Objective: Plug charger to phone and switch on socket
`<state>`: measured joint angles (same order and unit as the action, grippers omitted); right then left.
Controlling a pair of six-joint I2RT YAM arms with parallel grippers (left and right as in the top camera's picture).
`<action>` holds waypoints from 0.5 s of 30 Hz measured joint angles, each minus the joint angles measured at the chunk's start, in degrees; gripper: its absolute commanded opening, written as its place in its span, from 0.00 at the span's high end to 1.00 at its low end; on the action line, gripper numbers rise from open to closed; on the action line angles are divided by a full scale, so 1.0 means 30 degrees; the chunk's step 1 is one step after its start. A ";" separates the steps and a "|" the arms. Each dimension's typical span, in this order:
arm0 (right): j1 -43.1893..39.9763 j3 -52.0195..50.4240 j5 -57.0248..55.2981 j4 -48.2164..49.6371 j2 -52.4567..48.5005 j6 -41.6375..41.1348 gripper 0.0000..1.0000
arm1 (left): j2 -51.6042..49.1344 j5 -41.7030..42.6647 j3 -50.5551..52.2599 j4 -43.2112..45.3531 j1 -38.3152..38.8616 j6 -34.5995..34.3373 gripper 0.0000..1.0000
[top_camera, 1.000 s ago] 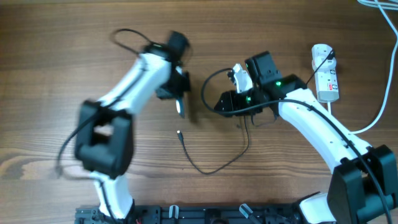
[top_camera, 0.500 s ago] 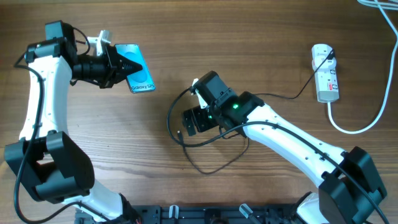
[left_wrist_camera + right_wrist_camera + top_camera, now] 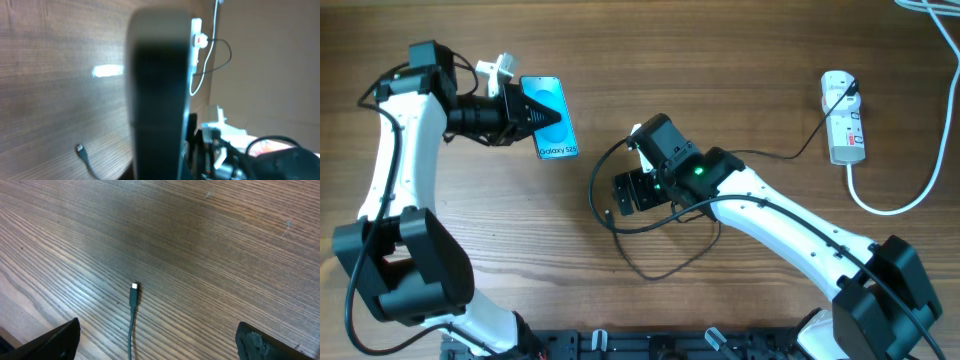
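The phone, cyan screen facing up, is held off the table at the upper left with my left gripper shut on its edge. In the left wrist view the phone is a dark blurred slab seen edge-on that hides the fingers. The charger is a thin black cable looping across the middle of the table. Its connector lies flat on the wood. My right gripper hovers open just right of the connector, with nothing between its fingertips. The socket lies at the far right.
A thick white cord curves from the socket toward the right edge. The socket and the connector also show past the phone in the left wrist view. Bare wood surrounds the connector.
The left arm swung from the table's middle to the upper left with the phone, then shifted it slightly right. The right arm came left over the connector and its jaws opened wide.
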<state>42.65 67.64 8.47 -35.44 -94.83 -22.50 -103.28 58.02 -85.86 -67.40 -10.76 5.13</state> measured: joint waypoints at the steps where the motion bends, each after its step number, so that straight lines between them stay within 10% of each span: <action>1: 0.0000 0.0000 0.0000 0.0000 0.0000 0.0000 0.00 | 0.0000 0.0175 0.0583 0.0605 -0.0022 0.0109 0.96; 15: 0.0000 0.0000 0.0000 0.0058 -0.0007 0.0000 0.00 | -0.0051 0.1566 0.9806 0.9493 -0.0022 0.0415 0.96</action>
<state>42.65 67.64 8.47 -35.27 -94.85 -22.50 -103.44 62.72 -56.45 -38.92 -10.83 6.37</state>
